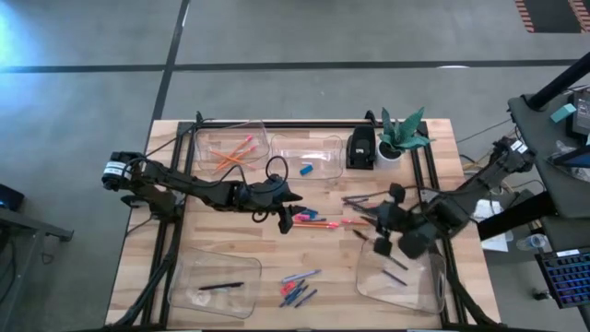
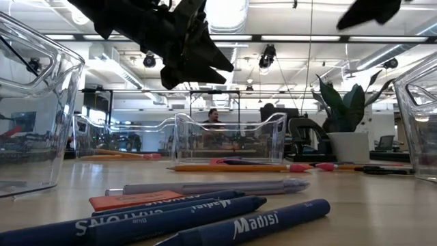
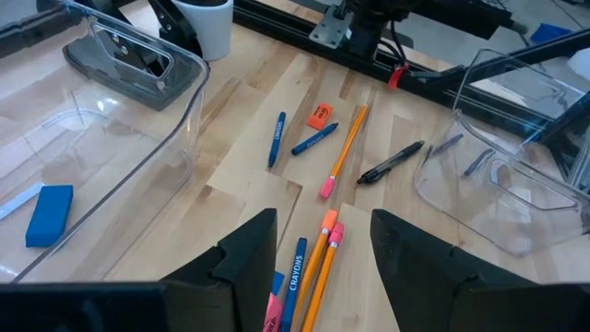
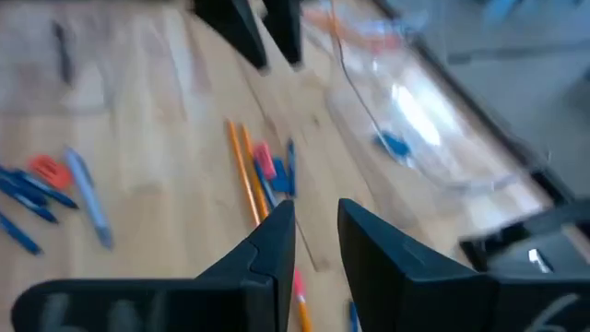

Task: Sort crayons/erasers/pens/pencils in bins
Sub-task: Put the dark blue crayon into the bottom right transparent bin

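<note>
Left claw (image 1: 288, 221) hung released over the middle of the surface (image 1: 323, 267), its fingers (image 3: 249, 254) partly open above a small cluster of pencils (image 3: 324, 249), a blue crayon (image 3: 295, 281) and something pink lying side by side. Nothing sat between them. Right claw (image 1: 385, 242) hovered over the right side of the surface, just above the near right bin (image 1: 398, 275); its fingers (image 4: 267, 249) stood a little apart and nothing showed between them, though whether they were closing or opening could not be told.

At the far left, a bin (image 1: 230, 148) held several pencils, and the bin (image 1: 306, 157) beside it held a blue eraser (image 1: 306, 170). The near left bin (image 1: 214, 286) contained one black pen (image 1: 221, 286). More blue crayons (image 2: 171, 219), an orange-red eraser (image 2: 136, 199) and a grey pen (image 2: 212, 186) lay loose on the near middle of the surface. A further pen (image 3: 392, 161) lay right of centre, near the right bin.
</note>
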